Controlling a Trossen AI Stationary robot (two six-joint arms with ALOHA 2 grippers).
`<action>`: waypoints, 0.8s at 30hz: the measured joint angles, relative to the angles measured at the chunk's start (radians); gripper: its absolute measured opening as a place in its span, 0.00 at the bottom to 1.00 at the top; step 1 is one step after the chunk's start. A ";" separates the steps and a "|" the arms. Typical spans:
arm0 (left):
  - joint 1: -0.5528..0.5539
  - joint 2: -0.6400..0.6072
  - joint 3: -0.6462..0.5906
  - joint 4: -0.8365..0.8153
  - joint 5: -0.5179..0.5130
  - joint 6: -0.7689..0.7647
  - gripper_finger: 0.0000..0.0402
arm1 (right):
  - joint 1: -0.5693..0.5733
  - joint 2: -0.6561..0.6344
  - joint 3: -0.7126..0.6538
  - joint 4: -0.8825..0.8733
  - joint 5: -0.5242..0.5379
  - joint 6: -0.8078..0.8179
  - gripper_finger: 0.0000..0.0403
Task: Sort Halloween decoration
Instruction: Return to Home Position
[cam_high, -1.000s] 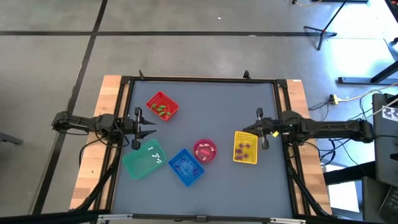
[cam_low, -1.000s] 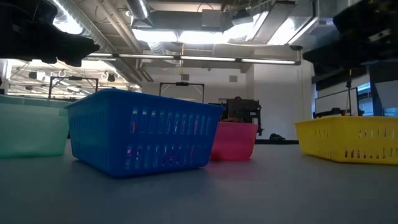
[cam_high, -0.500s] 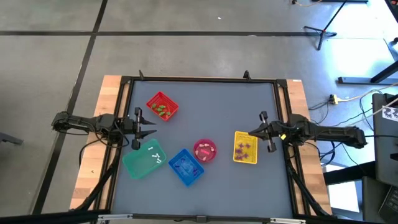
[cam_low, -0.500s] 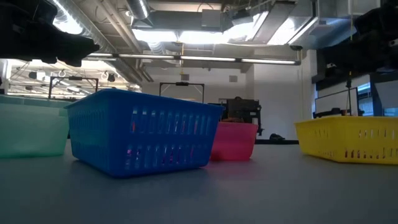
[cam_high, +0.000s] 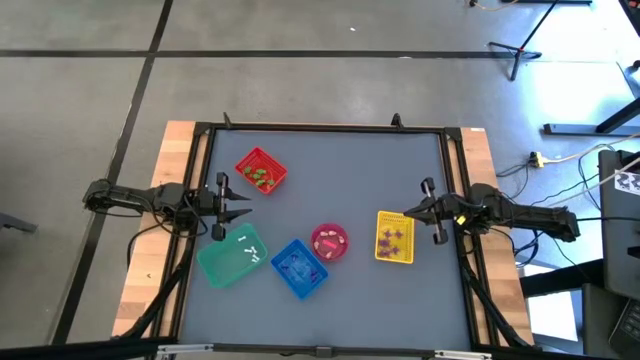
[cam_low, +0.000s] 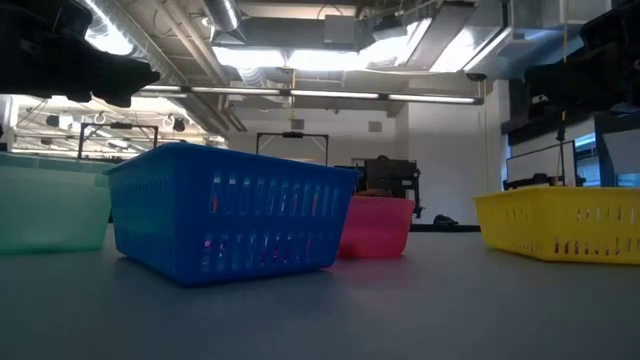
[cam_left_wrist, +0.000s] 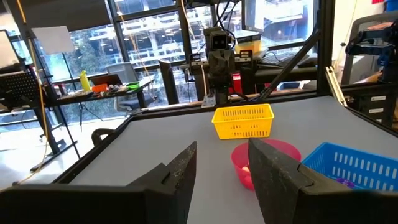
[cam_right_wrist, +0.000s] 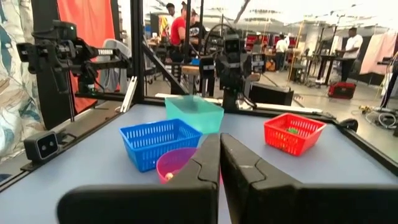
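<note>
The Halloween decoration lies sorted in containers. Green trinkets (cam_high: 261, 178) are in the red basket (cam_high: 246, 160), white ones (cam_high: 248, 250) in the teal basket (cam_high: 218, 266), purple ones (cam_high: 394, 238) in the yellow basket (cam_high: 394, 258), and cream ones (cam_high: 330, 238) in the pink bowl (cam_high: 330, 254). The blue basket (cam_high: 299, 269) holds small dark pieces. My left gripper (cam_high: 243, 210) (cam_left_wrist: 221, 171) stands open and level at the table's left edge, holding nothing. At the right edge, beside the yellow basket, my right gripper (cam_high: 406, 214) (cam_right_wrist: 219, 155) is shut and empty.
A raised black frame (cam_high: 320, 128) with wooden side boards runs around the grey table. Bare tabletop lies in the far middle (cam_high: 350, 170) and along the near edge (cam_high: 380, 310). People stand in the room beyond the left edge (cam_right_wrist: 180, 25).
My right gripper has drawn back toward the table's right edge, away from the yellow basket, while its arm folded in. It stayed shut. The baskets and trinkets have kept their places.
</note>
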 joint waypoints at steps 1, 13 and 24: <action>0.000 0.000 0.000 0.000 0.000 0.000 0.33 | 0.000 -0.001 0.000 0.001 0.000 0.001 0.03; 0.000 0.000 0.000 0.000 0.000 0.000 0.33 | 0.000 0.004 0.000 -0.002 0.012 0.002 0.03; 0.000 0.000 0.000 0.000 0.000 0.000 0.33 | 0.000 0.005 0.000 -0.002 0.013 0.002 0.03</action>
